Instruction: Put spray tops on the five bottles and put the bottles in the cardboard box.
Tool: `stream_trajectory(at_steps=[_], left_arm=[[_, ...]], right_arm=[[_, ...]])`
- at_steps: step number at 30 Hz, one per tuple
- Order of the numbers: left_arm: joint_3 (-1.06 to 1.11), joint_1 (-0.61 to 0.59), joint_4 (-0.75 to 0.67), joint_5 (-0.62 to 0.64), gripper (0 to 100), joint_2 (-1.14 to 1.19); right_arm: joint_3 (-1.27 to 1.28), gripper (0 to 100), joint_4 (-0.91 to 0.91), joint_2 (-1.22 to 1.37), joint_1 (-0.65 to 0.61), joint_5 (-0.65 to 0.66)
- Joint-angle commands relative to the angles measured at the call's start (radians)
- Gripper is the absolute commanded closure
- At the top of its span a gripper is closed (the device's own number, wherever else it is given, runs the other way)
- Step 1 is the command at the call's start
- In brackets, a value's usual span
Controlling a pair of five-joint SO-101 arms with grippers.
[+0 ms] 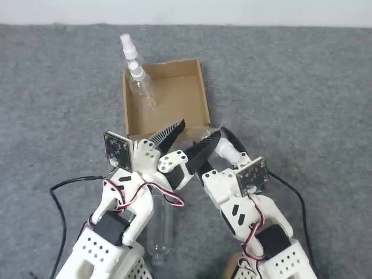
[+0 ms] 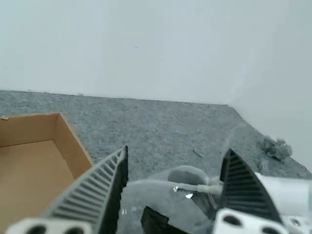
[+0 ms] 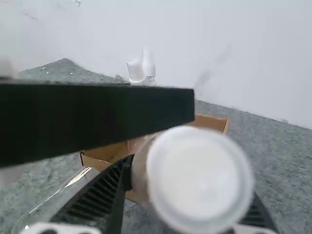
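Grey carpet runs back to a white wall, and the cardboard box sits just ahead of both grippers. Your right gripper is clamped on a spray top. Its clear bottle stretches sideways from there, with its long axis across your left gripper, whose jaws stand apart. The box opening lies ahead and to the left of the right gripper, so that arm looks best placed to carry the bottle in. The left wrist view shows the dip tube inside the bottle. The high view shows a capped bottle standing in the box.
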Motion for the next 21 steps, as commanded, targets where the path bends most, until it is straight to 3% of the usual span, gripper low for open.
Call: stream_trajectory(at_steps=[1,7,13,21], left_arm=[[-0.024,-0.055,-0.066,0.066,71,-0.012],[-0.024,-0.183,-0.181,0.112,71,-0.012],[-0.019,-0.284,-0.213,0.060,71,-0.012],[-0.019,-0.502,-0.218,0.041,84,-0.012]], right_arm=[[0.021,81.8,0.021,-0.022,0.008,-0.005],[0.021,81.8,0.022,-0.022,0.062,-0.005],[0.021,81.8,0.022,-0.021,0.067,-0.005],[0.021,81.8,0.022,-0.013,0.068,-0.005]])
